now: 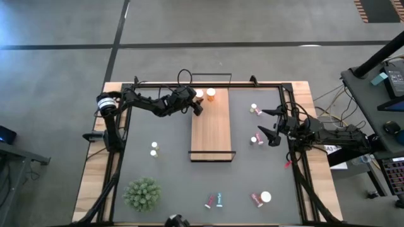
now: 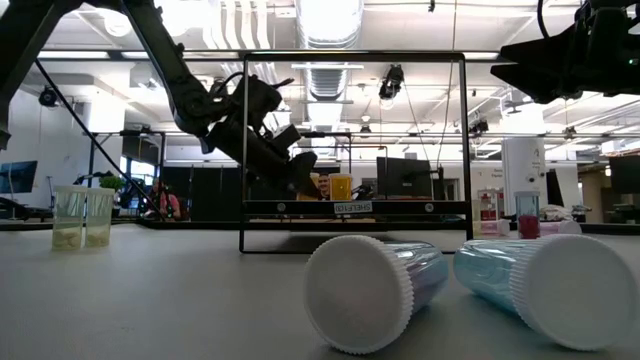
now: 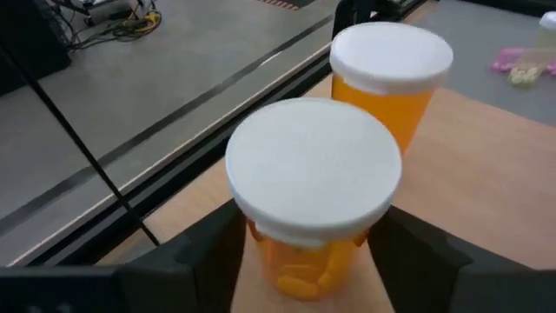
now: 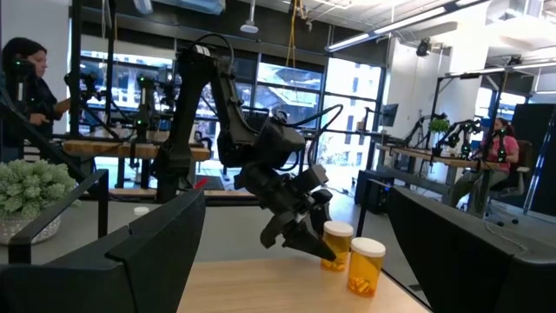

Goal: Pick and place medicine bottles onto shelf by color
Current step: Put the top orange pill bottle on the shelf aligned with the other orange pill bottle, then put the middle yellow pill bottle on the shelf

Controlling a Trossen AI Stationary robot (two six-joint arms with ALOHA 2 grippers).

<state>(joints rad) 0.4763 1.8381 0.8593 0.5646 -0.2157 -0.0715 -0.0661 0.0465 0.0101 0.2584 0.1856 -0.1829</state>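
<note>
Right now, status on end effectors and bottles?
Left end effector around orange bottle on shelf, beside second orange bottle. Right end effector open, near pink bottle. Nothing in the way.

Grey table point(image 1: 170, 183) w/ shelf point(image 1: 210, 135), scattered bottles point(image 1: 154, 149), plant point(image 1: 142, 193)

A green spiky plant point(image 1: 142, 193) is sitting near the front left corner of my grey table point(image 1: 170, 176). I am seeing a desk point(image 1: 379, 88) with equipment standing off to the right, beyond the table's edge. In the room behind, a person point(image 4: 24, 74) is standing at a bench, and another person point(image 4: 502, 143) is sitting among the desks.
</note>
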